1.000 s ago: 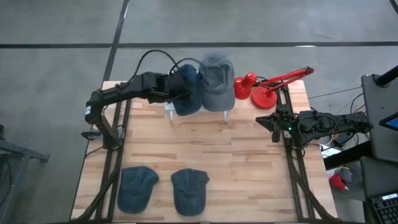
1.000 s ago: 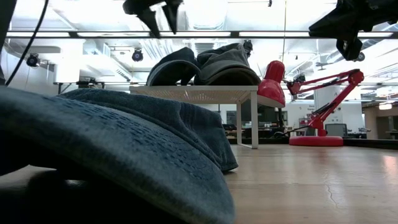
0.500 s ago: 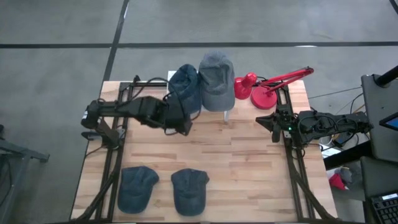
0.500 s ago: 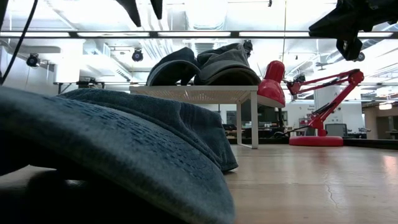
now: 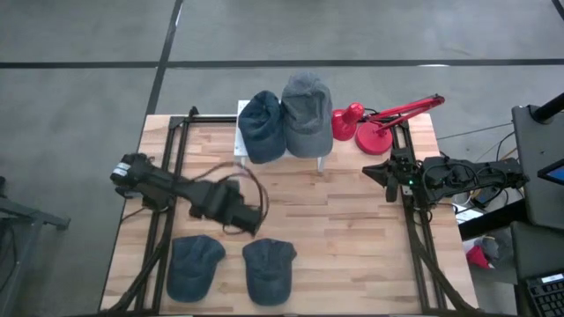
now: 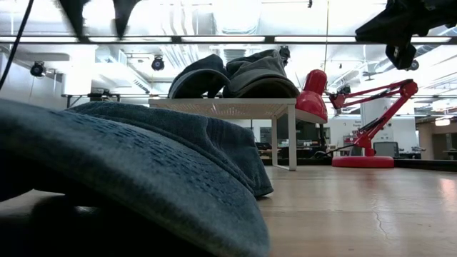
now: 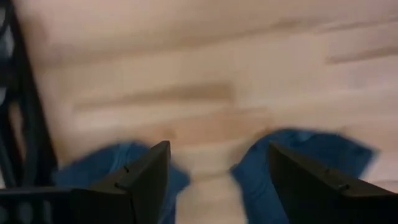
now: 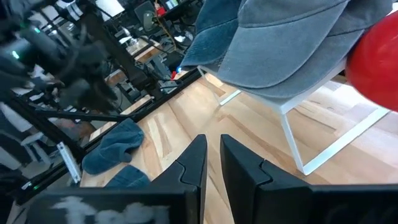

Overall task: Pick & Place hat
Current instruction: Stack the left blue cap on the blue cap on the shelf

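Left hand hovering empty above the two front hats.

Left hand [image 5: 256,220] is hanging over the wooden surface [image 5: 352,229], fingers spread wide, nothing between them. Two blue hats, [image 5: 192,266] and [image 5: 268,269], are lying on the surface near its front edge. Two more hats, [image 5: 262,126] and [image 5: 306,113], are sitting on the white rack [image 5: 321,158]. Right hand [image 5: 379,174] is waiting at the right edge beside the red lamp [image 5: 374,123], fingers nearly pressed together.

Left gripper [image 5: 253,217] pulled off the dark blue cap [image 5: 262,126] on the white stand [image 5: 241,147] and swung back across the wooden table [image 5: 352,229], arm folded in. Cap left sitting on the stand beside the grey cap [image 5: 306,113]. Now hanging fingers spread and empty, just short of the two blue caps, one [image 5: 194,265] and another [image 5: 268,268], at the front edge.
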